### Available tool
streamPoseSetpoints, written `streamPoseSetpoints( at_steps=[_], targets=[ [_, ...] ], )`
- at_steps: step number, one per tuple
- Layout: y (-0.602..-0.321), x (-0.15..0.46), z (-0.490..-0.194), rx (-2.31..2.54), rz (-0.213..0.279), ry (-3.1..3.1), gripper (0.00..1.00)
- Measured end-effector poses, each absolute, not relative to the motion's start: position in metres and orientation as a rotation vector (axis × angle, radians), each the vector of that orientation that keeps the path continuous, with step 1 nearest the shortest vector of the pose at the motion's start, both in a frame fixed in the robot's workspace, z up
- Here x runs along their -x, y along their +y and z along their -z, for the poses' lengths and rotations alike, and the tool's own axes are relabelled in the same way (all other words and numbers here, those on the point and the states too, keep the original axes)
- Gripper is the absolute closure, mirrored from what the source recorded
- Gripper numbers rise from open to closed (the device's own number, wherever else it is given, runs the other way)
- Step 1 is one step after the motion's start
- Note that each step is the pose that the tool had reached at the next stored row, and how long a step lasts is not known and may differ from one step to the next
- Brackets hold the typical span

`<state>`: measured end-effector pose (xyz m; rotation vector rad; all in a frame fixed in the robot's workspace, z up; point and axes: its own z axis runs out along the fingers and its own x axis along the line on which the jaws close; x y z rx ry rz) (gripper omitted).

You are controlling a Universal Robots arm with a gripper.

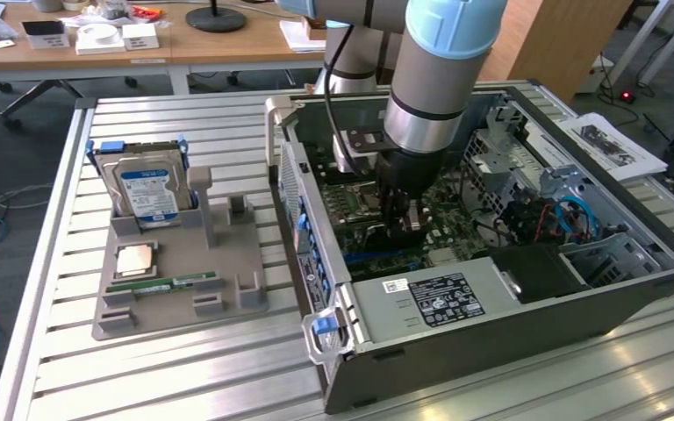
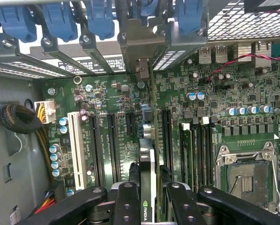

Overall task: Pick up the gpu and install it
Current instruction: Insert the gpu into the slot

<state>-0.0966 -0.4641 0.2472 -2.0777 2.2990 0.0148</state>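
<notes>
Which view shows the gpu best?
The wrist view: the gpu stands edge-on between the jaws, over the motherboard. In the exterior view the arm covers most of it.

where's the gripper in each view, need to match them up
Exterior view: the gripper is low inside the open computer case, just over the motherboard.
Wrist view: the gripper is closed on the gpu, which stands edge-on above the board's slots.
Shared landmark: the green motherboard.
</notes>
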Motion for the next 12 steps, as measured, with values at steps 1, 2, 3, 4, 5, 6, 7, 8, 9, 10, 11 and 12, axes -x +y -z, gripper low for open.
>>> streamPoseSetpoints(
  at_steps=[1, 2, 3, 4, 5, 6, 7, 8, 9, 10, 11, 12],
  targets=[
    [-0.4641, 0.0966, -0.2472, 2.078, -0.015, 2.299, 0.73],
    [-0.4642, 0.0966, -0.2471, 2.078, -0.015, 2.299, 0.73],
    [-0.4642, 0.0966, -0.2471, 2.077, -0.015, 2.299, 0.73],
    [-0.4643, 0.0966, -0.2471, 2.077, -0.015, 2.299, 0.73],
    [-0.4644, 0.0967, -0.2471, 2.077, -0.015, 2.299, 0.73],
    [-0.4645, 0.0967, -0.2471, 2.077, -0.015, 2.299, 0.73],
    [-0.4646, 0.0966, -0.2471, 2.077, -0.015, 2.299, 0.73],
    [-0.4647, 0.0966, -0.2471, 2.077, -0.015, 2.299, 0.73],
    [-0.4648, 0.0966, -0.2471, 2.077, -0.015, 2.299, 0.73],
    [-0.4649, 0.0966, -0.2471, 2.078, -0.015, 2.299, 0.73],
    [-0.4650, 0.0966, -0.2471, 2.078, -0.015, 2.299, 0.73],
    [-0.4650, 0.0966, -0.2471, 2.078, -0.015, 2.299, 0.73]
  ],
)
